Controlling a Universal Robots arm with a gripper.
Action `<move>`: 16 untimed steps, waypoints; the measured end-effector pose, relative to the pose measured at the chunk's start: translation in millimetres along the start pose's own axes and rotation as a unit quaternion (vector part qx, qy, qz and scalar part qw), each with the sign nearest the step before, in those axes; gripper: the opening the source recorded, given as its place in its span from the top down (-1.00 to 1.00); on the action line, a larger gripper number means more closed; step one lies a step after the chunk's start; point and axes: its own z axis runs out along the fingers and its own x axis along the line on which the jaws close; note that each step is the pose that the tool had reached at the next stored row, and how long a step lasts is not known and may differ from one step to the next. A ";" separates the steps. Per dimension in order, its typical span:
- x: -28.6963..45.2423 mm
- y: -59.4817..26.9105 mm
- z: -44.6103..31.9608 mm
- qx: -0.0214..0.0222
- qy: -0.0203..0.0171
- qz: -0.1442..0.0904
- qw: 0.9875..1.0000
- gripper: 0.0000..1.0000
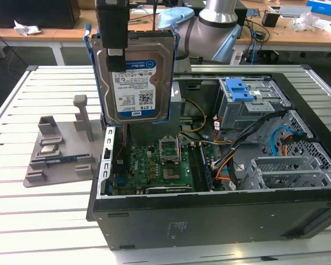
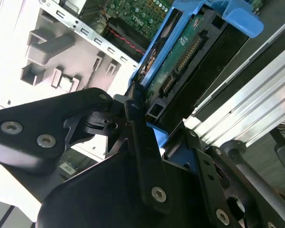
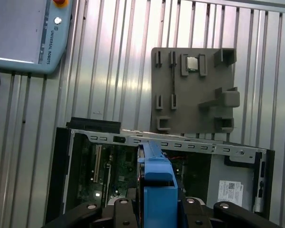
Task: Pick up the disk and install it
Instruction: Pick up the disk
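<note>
While in pincer (image 1: 115, 62), disk (image 1: 139, 83) above open case (image 1: 209, 216).

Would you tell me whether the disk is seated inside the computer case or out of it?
Out: the gripper holds the disk upright above the open case, its label facing the exterior view.

The flat silver hard drive in its blue rail frame (image 1: 135, 77) stands upright, clamped between the fingers (image 2: 140, 152) of the black gripper (image 1: 115, 62). Below the fingers, the open black computer case (image 1: 209, 207) lies on the white slatted metal table (image 1: 22, 221). Inside the case, the silver metal cage (image 1: 248, 110) sits to the exterior view's right of the fingers. The grey plastic fixture plate (image 1: 60, 154) lies on the table to their left, just beside the case.
</note>
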 end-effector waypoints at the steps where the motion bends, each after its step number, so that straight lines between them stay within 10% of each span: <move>1: 0.2 -2.1 -0.1 0.000 0.000 0.000 1.000 0.26; 16: 3.9 -35.3 -1.5 -0.001 0.000 0.000 1.000 0.26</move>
